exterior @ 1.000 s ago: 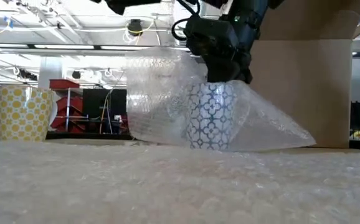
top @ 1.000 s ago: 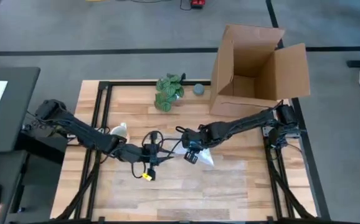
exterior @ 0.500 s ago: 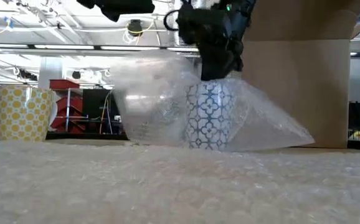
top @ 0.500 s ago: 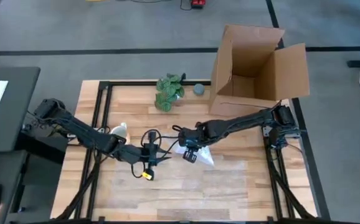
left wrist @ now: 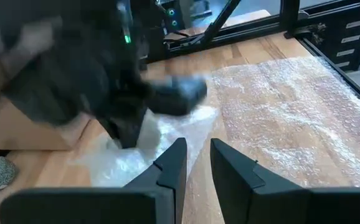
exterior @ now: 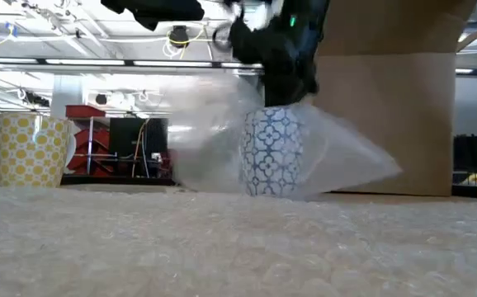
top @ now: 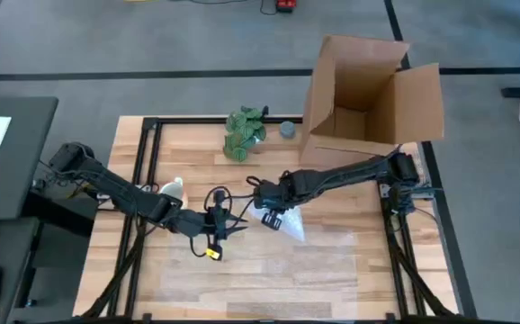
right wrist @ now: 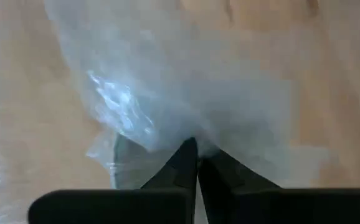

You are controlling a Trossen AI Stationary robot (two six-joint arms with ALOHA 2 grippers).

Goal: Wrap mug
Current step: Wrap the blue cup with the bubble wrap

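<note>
Low view shows the right pincer (exterior: pixel 281 78) pinching bubble wrap (exterior: pixel 346 161) over the mug (exterior: pixel 271 153). Left pincer (left wrist: pixel 196 163), spread, waits beside; next likely comes tucking the loose sheet around.

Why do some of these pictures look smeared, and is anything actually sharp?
Low view: the right gripper and the bubble wrap are motion-blurred, while the mug and the yellow cup stay crisp. Left wrist view: the right arm is a dark smear, but the left gripper is sharp. Right wrist view: the wrap and table are motion-blurred, but the gripper fingers are fairly sharp.
</note>
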